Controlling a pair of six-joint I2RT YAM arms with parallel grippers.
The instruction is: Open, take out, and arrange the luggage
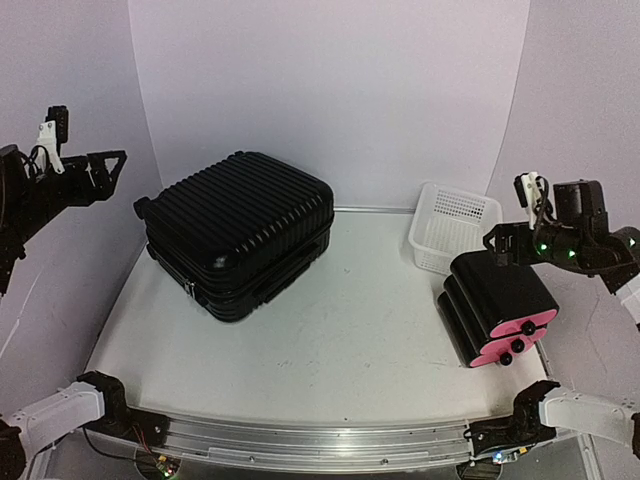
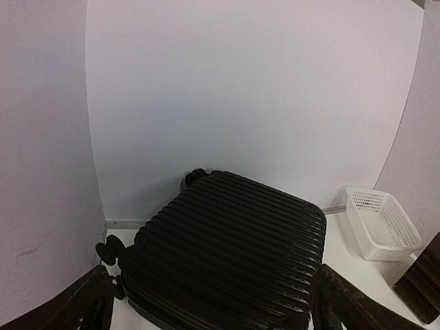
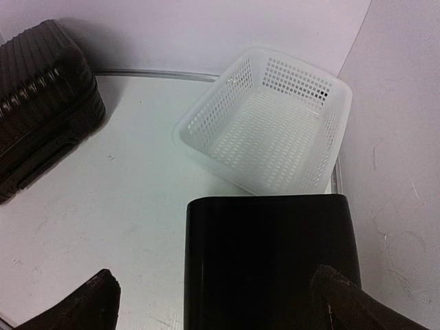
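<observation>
At the far left, the left hand (image 2: 212, 292) hangs in the air above the table's (image 1: 340, 345) left edge, well apart from everything, its two fingers (image 2: 82, 306) spread wide with nothing between them. Just right of it, on the far left part of the table, the luggage (image 1: 240, 230) lies flat and closed, its ribbed black shell facing up, small wheels (image 1: 141, 208) at its left end and one corner turned toward the near edge. The middle of the table is bare white. Farther right, a white mesh basket (image 1: 432, 256) sits at the far right corner against the backdrop. Just near of it stands a black box with pink drawer fronts (image 1: 500, 300), its pink faces and dark knobs turned toward the near right. The right hand (image 3: 220, 306) hovers over the far end of that box, fingers (image 3: 340, 302) parted wide and holding nothing.
</observation>
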